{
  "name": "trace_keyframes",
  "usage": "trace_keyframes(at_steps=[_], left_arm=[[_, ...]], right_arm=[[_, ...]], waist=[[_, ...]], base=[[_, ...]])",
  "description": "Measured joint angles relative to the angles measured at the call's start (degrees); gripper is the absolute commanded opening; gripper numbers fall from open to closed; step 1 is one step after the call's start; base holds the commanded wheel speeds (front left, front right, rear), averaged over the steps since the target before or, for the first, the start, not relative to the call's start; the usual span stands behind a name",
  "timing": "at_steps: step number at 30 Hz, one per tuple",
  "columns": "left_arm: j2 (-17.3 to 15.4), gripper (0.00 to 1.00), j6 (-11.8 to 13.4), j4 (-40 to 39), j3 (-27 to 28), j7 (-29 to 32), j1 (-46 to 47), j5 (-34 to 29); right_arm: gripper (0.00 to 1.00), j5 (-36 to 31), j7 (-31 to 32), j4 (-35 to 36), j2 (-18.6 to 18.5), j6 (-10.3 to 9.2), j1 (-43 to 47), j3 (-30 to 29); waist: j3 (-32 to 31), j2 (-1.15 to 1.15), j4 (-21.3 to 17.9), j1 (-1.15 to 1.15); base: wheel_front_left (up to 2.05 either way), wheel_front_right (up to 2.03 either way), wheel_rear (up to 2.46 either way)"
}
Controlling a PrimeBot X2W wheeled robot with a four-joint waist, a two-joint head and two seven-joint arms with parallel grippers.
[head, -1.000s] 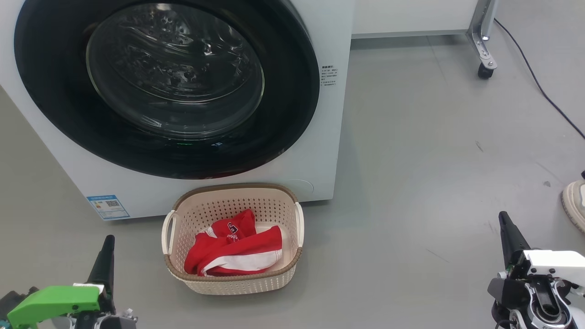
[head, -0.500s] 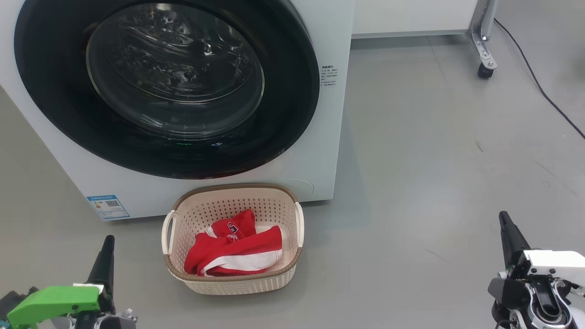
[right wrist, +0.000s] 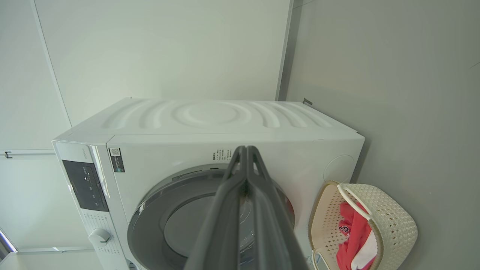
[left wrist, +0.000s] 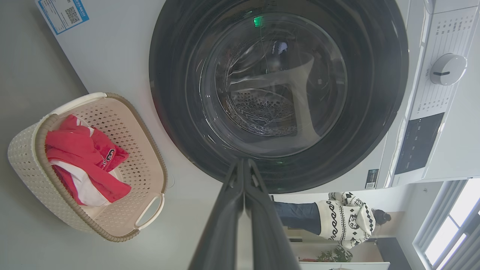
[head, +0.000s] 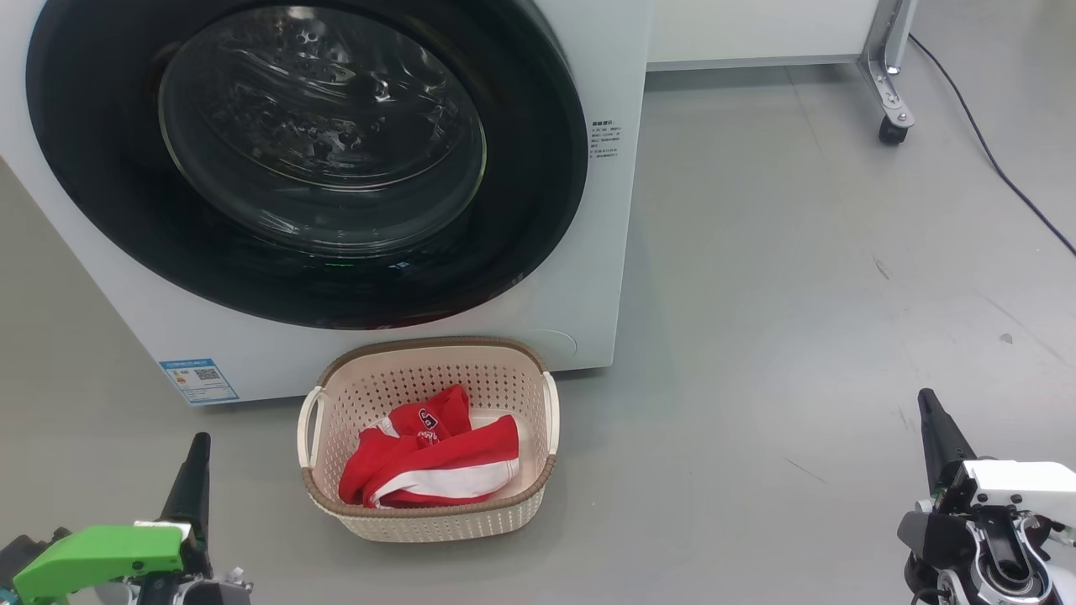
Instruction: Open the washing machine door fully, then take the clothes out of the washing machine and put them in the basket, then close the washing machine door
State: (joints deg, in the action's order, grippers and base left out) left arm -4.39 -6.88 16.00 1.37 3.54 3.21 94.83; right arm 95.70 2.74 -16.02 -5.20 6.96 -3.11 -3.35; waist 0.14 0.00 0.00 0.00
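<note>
The washing machine stands white at the upper left, and the washing machine door, black with a glass bowl, lies shut flush against it. Below it on the floor sits the basket, cream with a brown rim. The clothes, red with white stripes, lie inside it. My left gripper is shut at the lower left, apart from the basket. My right gripper is shut at the lower right, over bare floor. Shut too is the left gripper in its wrist view, pointing at the door.
A metal leg on a caster and a dark cable are at the upper right of the grey floor. A person in a patterned sweater stands beyond the machine in the left wrist view.
A pale shoe that showed at the right edge of the head view one second ago has gone from view. Both grippers, the basket and the door have not moved.
</note>
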Motion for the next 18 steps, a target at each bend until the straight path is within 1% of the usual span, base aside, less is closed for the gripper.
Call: trace_keyframes(at_steps=[18], left_arm=[[0.0, 0.00, 0.0, 0.0, 0.1, 0.0, 0.0, 0.0]], right_arm=[[0.00, 0.0, 0.1, 0.0, 0.1, 0.00, 0.0, -0.1]], waist=[[0.0, 0.00, 0.0, 0.00]], base=[[0.00, 0.00, 0.00]])
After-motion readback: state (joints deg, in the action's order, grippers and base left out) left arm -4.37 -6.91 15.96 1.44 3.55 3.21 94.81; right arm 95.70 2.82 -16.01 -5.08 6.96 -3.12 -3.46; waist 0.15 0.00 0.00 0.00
